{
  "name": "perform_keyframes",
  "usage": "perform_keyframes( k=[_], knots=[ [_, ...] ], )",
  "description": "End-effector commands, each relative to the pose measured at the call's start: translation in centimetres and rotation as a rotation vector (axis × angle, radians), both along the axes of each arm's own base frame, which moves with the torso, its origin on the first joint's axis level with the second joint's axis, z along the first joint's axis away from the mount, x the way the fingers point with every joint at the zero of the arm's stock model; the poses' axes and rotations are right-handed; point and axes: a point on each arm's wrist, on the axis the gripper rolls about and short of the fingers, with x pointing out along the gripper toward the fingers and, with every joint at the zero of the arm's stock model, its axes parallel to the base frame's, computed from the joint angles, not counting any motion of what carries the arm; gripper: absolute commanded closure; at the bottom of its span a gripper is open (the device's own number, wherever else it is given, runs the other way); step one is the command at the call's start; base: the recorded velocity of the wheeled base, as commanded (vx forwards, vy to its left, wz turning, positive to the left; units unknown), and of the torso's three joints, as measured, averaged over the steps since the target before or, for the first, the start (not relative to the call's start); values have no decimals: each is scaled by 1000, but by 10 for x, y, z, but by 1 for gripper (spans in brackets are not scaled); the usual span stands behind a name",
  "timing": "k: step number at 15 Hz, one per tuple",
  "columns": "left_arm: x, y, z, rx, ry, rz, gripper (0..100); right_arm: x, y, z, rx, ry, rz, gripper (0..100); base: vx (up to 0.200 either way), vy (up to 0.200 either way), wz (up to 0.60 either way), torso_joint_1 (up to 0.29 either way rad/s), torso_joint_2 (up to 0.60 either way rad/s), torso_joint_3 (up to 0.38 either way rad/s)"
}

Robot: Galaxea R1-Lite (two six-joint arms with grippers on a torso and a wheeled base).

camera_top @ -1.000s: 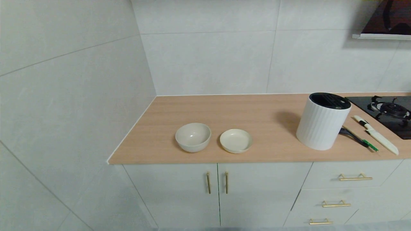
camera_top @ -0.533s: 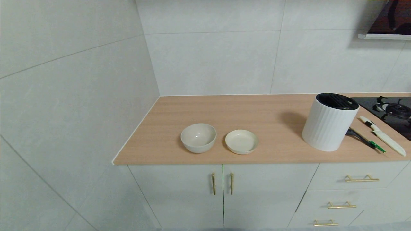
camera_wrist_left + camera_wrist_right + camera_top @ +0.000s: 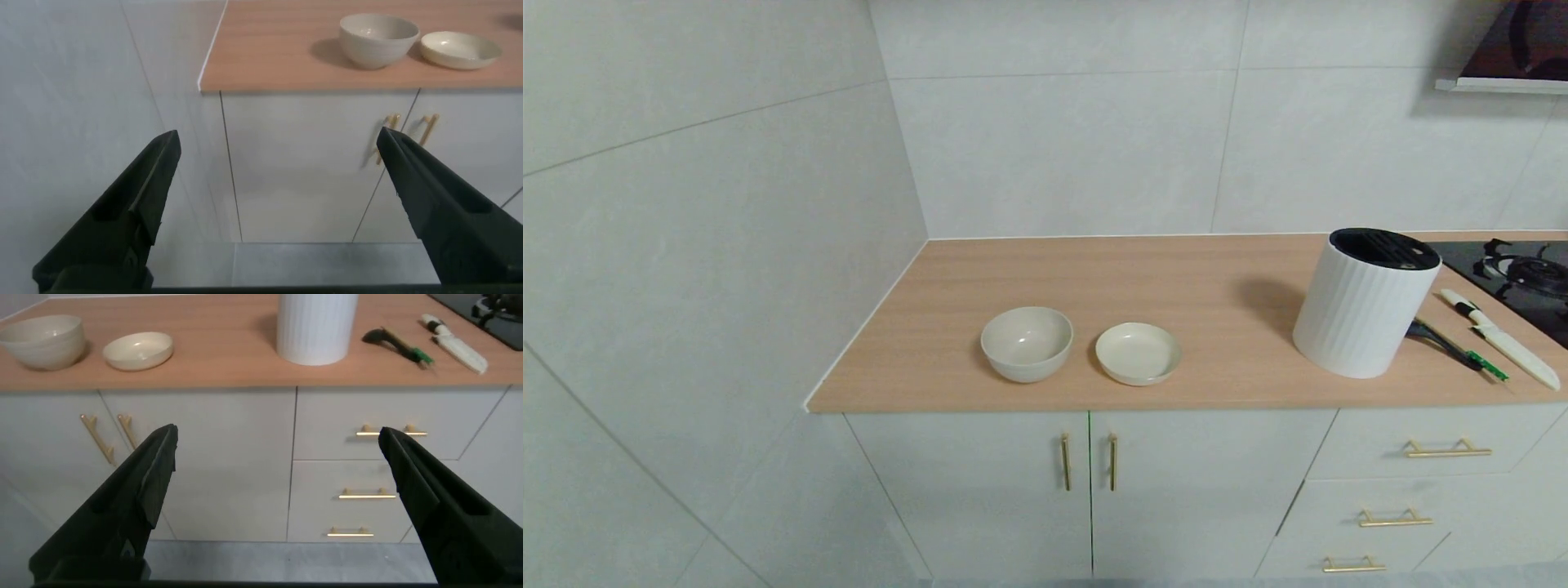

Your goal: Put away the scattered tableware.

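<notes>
Nothing is stowed yet, I judge: my left gripper (image 3: 278, 216) and right gripper (image 3: 278, 510) both hang wide open and empty, with bowl (image 3: 378, 39) and dish (image 3: 460, 49) well ahead of the left, knife (image 3: 458, 349) and utensil (image 3: 398, 345) ahead of the right beside the holder (image 3: 317, 331).

Inspection finding: no legible text, number, brand or sign on any surface in view. Two items on the tabletop (image 3: 1176, 278) were checked for markings: the green end of the dark utensil (image 3: 1458, 354) and the dark band near the handle of the white knife (image 3: 1503, 343). Both details are too small to make out any print.
</notes>
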Motion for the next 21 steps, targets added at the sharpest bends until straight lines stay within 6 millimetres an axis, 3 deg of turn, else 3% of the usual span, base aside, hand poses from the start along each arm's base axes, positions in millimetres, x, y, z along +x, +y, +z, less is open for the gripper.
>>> perform_keyframes(
  k=[1, 21],
  knots=[
    [0, 0, 0, 0, 1, 2, 0, 0, 0, 0, 0, 0, 1, 0, 0, 0, 0, -203, 432, 232],
    [0, 0, 0, 0, 1, -2, 0, 0, 0, 0, 0, 0, 1, 0, 0, 0, 0, -222, 515, 288]
  ],
)
